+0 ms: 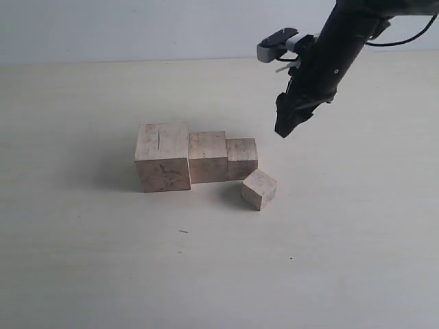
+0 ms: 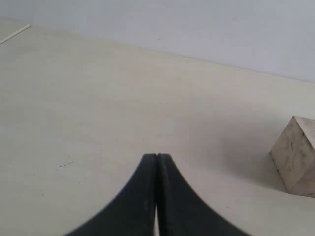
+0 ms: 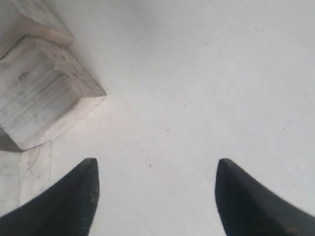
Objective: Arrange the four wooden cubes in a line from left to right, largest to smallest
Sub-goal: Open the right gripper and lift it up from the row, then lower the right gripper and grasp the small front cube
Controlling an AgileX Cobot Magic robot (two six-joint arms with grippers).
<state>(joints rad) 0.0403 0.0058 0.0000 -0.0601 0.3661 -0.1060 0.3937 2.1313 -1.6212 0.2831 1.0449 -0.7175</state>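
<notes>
Largest cube [image 1: 162, 156], 2nd cube [image 1: 208, 156], 3rd cube [image 1: 241, 157] rowed mid-frame; smallest cube [image 1: 259, 189] skewed, lower right. R jaws apart, empty; L jaws clenched, empty.

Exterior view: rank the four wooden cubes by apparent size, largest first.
1. cracked cube, row's left end
2. middle cube of the row
3. Unranked: right-end cube and loose turned cube look alike; the loose one appears nearer the camera.

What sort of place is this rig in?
Likely a lab test bench: a bare pale tabletop, a plain wall behind it, and four wooden cubes near a robot arm.
</notes>
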